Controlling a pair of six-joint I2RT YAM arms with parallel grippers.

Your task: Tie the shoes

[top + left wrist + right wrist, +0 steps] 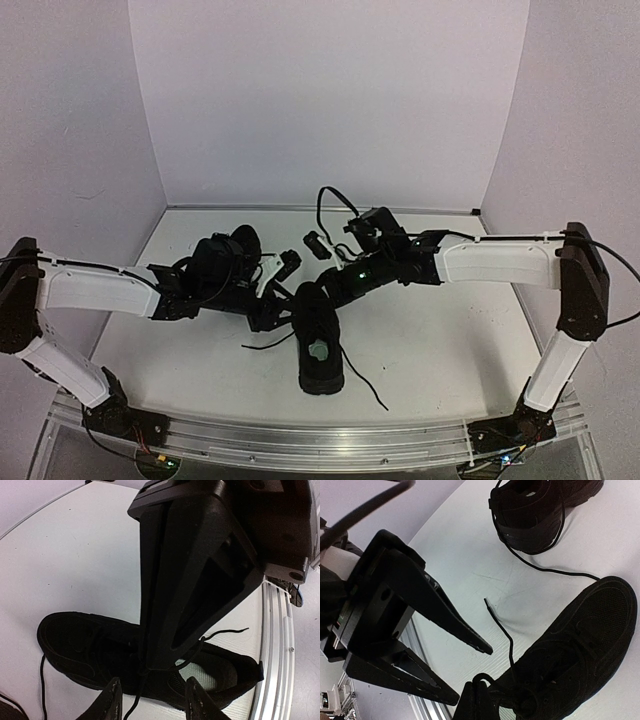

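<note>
One black shoe [322,362] lies at the table's middle, heel toward me, with a pale patch [319,350] inside its opening. My right gripper [318,298] [479,687] is shut on a small loop of its black lace [486,676] above the tongue. My left gripper [282,305] [154,687] is open and empty, with its fingers [113,700] just above the shoe's side, close beside the right gripper's fingers [195,580]. The same shoe shows in the left wrist view [85,647] and the right wrist view [585,645]. The second black shoe [238,250] [540,505] sits behind the left arm.
Loose lace ends trail on the table to the shoe's right [366,388] and left [264,345]. An aluminium rail [320,440] runs along the near edge. White walls enclose the back and sides. A black cable [325,205] loops above the right wrist.
</note>
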